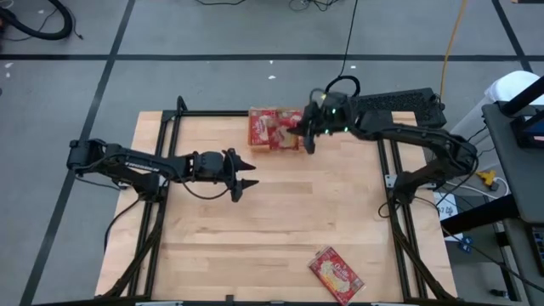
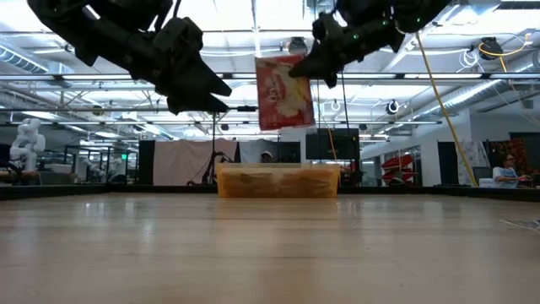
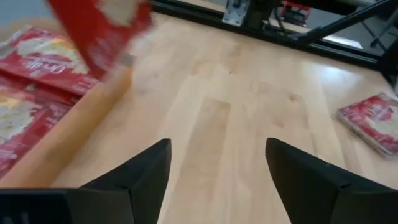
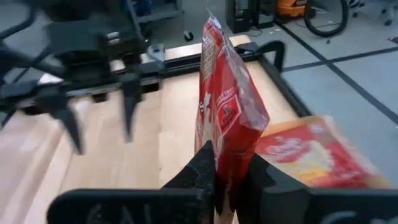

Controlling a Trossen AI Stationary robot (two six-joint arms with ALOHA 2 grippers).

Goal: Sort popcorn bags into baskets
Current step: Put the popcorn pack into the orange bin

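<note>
Wooden table (image 1: 272, 212), popcorn bag (image 4: 227, 106) in right end effector (image 4: 227, 177)

The light wooden table (image 1: 280, 221) lies under the left gripper (image 1: 252, 174) and the right gripper (image 1: 304, 132). Beyond the right gripper, past the table's far edge, a black cable (image 1: 350, 38) and a yellow cable (image 1: 453, 34) run over the grey floor (image 1: 212, 34). In the low view, a person (image 2: 509, 169) sits far behind, well to the side of the right gripper.

Bright overhead light, motion-blurred wrist views, ceiling glare
</note>
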